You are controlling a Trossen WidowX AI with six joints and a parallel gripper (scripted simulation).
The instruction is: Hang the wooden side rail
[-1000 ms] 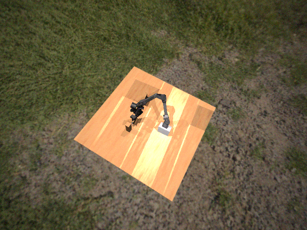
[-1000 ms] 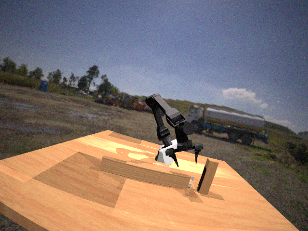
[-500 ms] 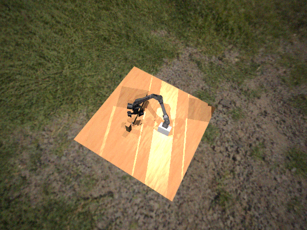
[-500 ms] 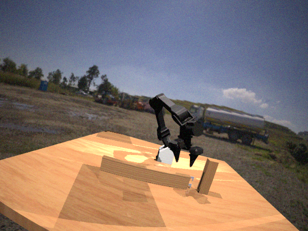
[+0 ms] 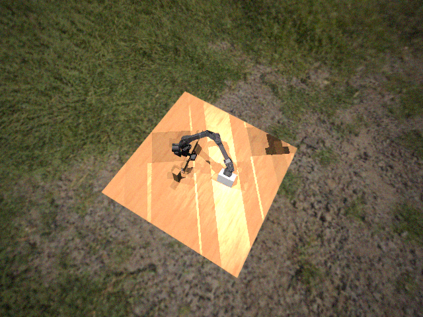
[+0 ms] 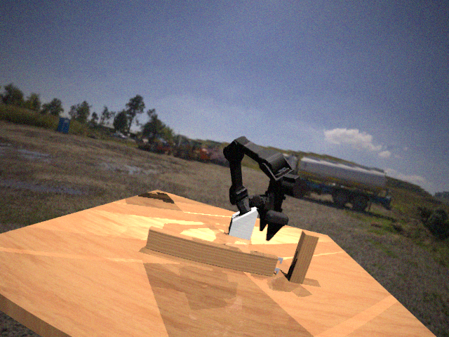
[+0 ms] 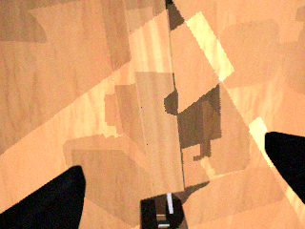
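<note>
Since the steel hooks (image 6: 280,260) (image 7: 170,202) stand apart from the post (image 5: 176,176) (image 6: 304,257), grasping seems next: the spread, empty gripper (image 5: 186,150) (image 6: 264,234) (image 7: 174,157) should descend astride the rail (image 5: 187,164) (image 6: 212,253) (image 7: 159,119), lying toward the table's upper-left edge from above

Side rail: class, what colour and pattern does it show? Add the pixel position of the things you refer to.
The side rail (image 6: 212,253) is light brown with fine lengthwise wood grain, clearest in the exterior view.

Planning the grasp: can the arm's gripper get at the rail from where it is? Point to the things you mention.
Probably yes: the gripper (image 6: 267,232) (image 7: 174,157) is open above the rail (image 6: 212,253) (image 7: 157,129), and nothing visible stands between them; the upright post (image 6: 304,257) is off beyond the hooked end.
</note>
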